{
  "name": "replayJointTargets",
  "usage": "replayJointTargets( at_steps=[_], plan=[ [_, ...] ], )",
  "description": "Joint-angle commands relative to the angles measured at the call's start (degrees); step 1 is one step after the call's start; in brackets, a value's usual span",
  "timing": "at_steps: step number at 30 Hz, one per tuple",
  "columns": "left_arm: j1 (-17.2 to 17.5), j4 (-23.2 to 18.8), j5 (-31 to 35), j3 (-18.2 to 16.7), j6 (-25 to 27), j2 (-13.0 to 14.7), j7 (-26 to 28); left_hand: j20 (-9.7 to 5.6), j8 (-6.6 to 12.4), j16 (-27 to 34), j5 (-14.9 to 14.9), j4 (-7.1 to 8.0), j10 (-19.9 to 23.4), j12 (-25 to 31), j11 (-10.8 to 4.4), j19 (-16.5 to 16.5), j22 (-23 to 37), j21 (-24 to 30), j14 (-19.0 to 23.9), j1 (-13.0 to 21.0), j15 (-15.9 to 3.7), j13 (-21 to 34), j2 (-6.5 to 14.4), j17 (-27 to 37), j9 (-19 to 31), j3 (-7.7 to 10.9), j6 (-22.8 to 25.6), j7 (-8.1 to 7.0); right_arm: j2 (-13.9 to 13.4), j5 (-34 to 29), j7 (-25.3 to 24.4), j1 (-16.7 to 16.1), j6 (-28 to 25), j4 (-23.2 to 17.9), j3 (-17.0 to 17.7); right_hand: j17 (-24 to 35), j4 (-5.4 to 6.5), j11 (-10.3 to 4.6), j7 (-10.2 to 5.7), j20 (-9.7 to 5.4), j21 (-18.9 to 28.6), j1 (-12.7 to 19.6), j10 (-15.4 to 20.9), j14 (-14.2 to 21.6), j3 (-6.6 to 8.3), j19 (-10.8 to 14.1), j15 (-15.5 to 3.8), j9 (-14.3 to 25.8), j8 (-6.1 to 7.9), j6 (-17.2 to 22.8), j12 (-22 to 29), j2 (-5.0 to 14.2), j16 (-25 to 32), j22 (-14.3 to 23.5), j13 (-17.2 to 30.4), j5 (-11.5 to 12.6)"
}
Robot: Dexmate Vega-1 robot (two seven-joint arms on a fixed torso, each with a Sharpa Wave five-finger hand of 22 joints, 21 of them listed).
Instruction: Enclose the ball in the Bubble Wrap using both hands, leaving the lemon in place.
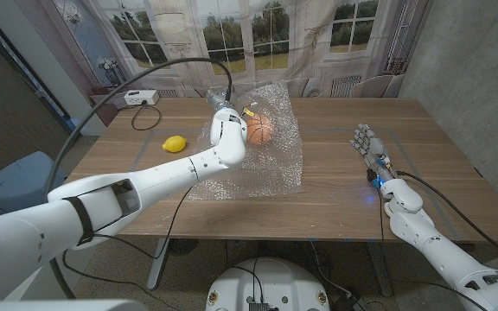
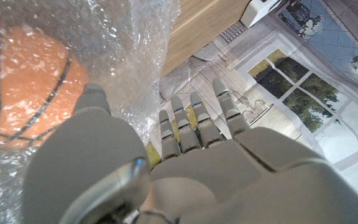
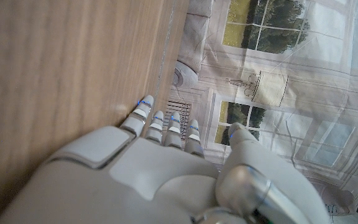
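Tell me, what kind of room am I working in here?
Probably a staged lab or test room: a printed backdrop of windows hangs behind the wooden table, with a power strip and loose cables.

We see a wooden table (image 1: pixel 335 186) with a white power strip (image 1: pixel 140 98) near its far left corner, a black cable (image 1: pixel 145 119) looping beside it. Behind the table hangs a printed backdrop (image 1: pixel 258 39) of windows and trees. A grey-blue chair (image 1: pixel 11 186) stands just off the table's left side.
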Motion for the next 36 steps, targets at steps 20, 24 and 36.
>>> replayJointTargets(
  at_steps=[20,24,36],
  plan=[
    [4.49,-10.28,-5.87,-9.31,-21.6,3.79,0.07,-3.56,-2.53,-1.23,2.17,-1.31,0.77,-1.82,1.26,13.09,0.02,-5.06,4.62,0.0,-3.8,-4.0,-2.53,-1.6,0.04,-4.04,0.0,0.06,-0.06,2.54,4.25,1.13,2.08,4.06,1.93,0.11,-0.09,-0.01,-0.02,0.33,-0.06,0.08,0.8,0.76,0.59,0.41,0.17,0.11,0.25,0.86,-0.08,-0.44,-0.03,0.33,0.06,0.4],
    [3.36,-8.25,-3.39,-8.23,-20.39,2.19,-4.48,-0.2,-5.69,-4.73,2.46,-1.2,-7.18,-5.29,3.48,9.44,0.0,-9.49,-4.62,-0.63,0.6,-5.47,-3.56,-1.62,-0.07,-5.85,-9.74,-0.49,-0.07,2.84,4.77,1.19,2.09,4.41,2.08,0.13,-0.06,0.04,-0.11,0.31,-0.05,0.02,0.85,1.0,0.61,0.43,0.17,0.11,0.27,0.94,-0.08,-0.41,0.05,0.33,0.06,0.4],
    [0.46,-0.69,-3.76,-6.77,-19.24,-2.47,-11.39,3.25,-5.18,-3.95,4.49,0.81,-25.97,-5.27,6.59,2.43,0.16,-18.96,-19.85,-3.63,8.11,-7.83,-3.99,-1.78,-0.27,-10.83,-29.37,-2.38,-0.39,2.34,3.57,0.54,2.19,4.02,2.24,0.16,-0.01,0.06,-0.05,0.37,-0.05,-0.15,0.97,1.04,0.58,0.47,0.28,0.1,0.29,1.05,-0.05,-0.46,0.05,0.33,0.07,0.4]
  ],
)
